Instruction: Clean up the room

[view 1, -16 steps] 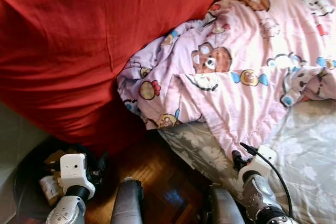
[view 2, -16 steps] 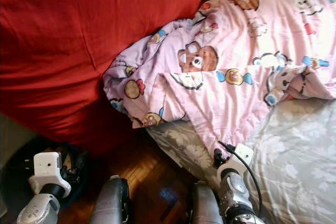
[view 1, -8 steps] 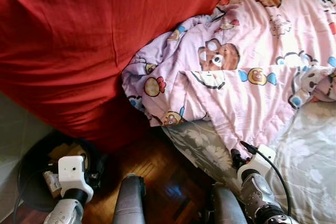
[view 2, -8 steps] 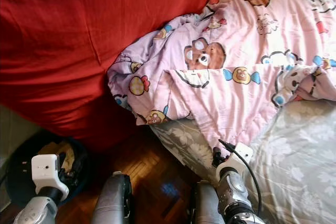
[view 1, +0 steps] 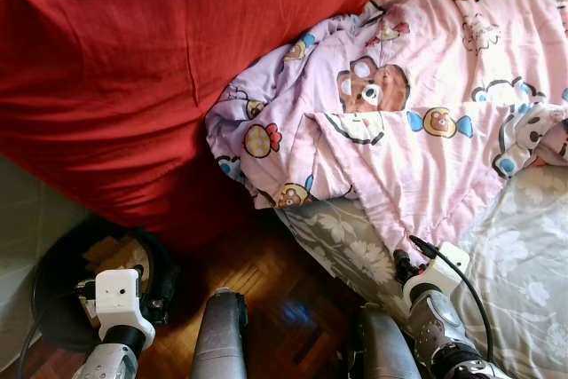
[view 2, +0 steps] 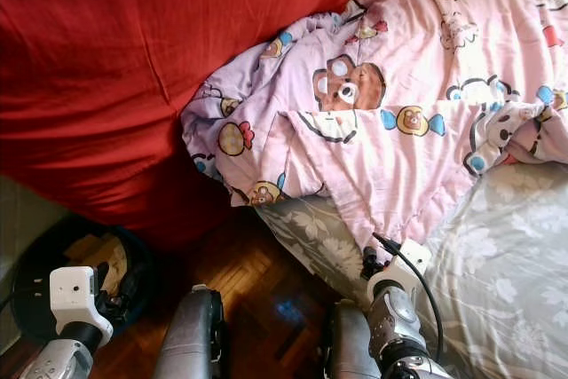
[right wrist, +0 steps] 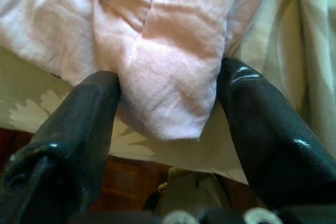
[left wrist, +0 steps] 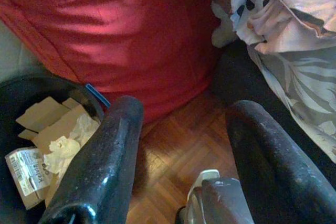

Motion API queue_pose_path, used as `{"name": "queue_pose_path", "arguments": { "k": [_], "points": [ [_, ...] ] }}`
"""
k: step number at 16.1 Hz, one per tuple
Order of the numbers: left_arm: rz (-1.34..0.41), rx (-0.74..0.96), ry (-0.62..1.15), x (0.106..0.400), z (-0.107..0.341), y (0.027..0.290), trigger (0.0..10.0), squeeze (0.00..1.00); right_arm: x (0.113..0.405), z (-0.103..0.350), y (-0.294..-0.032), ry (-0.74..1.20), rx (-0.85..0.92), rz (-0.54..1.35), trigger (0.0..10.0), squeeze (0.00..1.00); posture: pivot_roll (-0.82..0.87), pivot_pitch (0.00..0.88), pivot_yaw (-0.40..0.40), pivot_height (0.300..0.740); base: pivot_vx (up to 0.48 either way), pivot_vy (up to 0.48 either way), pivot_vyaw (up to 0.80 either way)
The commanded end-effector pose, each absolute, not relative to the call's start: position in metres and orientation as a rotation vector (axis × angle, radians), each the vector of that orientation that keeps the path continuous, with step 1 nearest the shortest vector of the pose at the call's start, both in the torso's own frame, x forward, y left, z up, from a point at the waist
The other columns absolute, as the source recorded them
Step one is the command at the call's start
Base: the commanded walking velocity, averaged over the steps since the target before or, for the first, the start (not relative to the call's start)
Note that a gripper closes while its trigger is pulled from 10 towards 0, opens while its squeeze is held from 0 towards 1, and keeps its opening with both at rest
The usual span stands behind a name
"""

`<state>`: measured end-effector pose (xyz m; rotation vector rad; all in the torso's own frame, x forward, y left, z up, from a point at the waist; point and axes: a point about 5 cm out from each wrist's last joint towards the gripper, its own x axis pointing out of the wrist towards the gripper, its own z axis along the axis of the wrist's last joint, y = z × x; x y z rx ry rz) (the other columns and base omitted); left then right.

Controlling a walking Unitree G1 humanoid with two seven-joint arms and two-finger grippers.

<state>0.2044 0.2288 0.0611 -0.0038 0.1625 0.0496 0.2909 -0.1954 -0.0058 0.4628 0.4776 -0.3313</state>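
A pink cartoon-print blanket (view 1: 399,130) lies rumpled on the bed, its lower corner (right wrist: 168,98) lying near the bed's edge. My right gripper (right wrist: 168,74) is open at that edge, with the corner between its two fingers (right wrist: 84,119), which stand wide apart. My right wrist (view 1: 435,277) sits low at the bedside. My left gripper (left wrist: 186,108) is open and holds nothing, hanging above the wooden floor (left wrist: 173,150) beside a black bin (view 1: 58,281). The bin holds cardboard and crumpled paper (left wrist: 63,148).
A big red bean bag (view 1: 160,68) presses against the bed on the left and overhangs the bin. A grey floral sheet (view 1: 524,255) covers the mattress on the right. A narrow strip of parquet floor (view 1: 284,299) runs between bean bag and bed.
The whole picture has shifted slightly, so the camera moved; more of the bin shows now. Both arms keep their places and the blanket lies as before.
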Motion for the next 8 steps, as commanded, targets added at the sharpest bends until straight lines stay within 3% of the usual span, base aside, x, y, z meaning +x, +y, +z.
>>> {"name": "queue_pose_path", "arguments": {
  "k": [1, 3, 5, 8],
  "points": [
    [0.063, -0.005, 0.203, 0.1957, 0.0557, 0.2332, 10.0, 0.00, 0.2784, -0.0191, -0.1929, 0.547, 0.470, -0.347, 10.0, 0.00, 0.14, 0.394, 0.042, 0.637, 0.000, 0.000, 0.00],
    [0.066, -0.003, 0.212, 0.1933, 0.0550, 0.2343, 10.0, 0.00, 0.2794, -0.0196, -0.1860, 0.555, 0.493, -0.302, 9.7, 0.00, 0.15, 0.401, 0.041, 0.637, 0.000, 0.000, 0.00],
    [0.076, -0.002, 0.222, 0.1905, 0.0536, 0.2370, 10.0, 0.00, 0.2792, -0.0199, -0.1836, 0.556, 0.482, -0.291, 0.0, 0.00, 0.15, 0.407, 0.042, 0.637, 0.000, 0.000, 0.00],
    [0.080, 0.000, 0.229, 0.1860, 0.0534, 0.2382, 10.0, 0.00, 0.2772, -0.0217, -0.1838, 0.562, 0.479, -0.299, 0.0, 0.00, 0.15, 0.408, 0.045, 0.637, 0.000, 0.000, 0.00]
  ]
}}
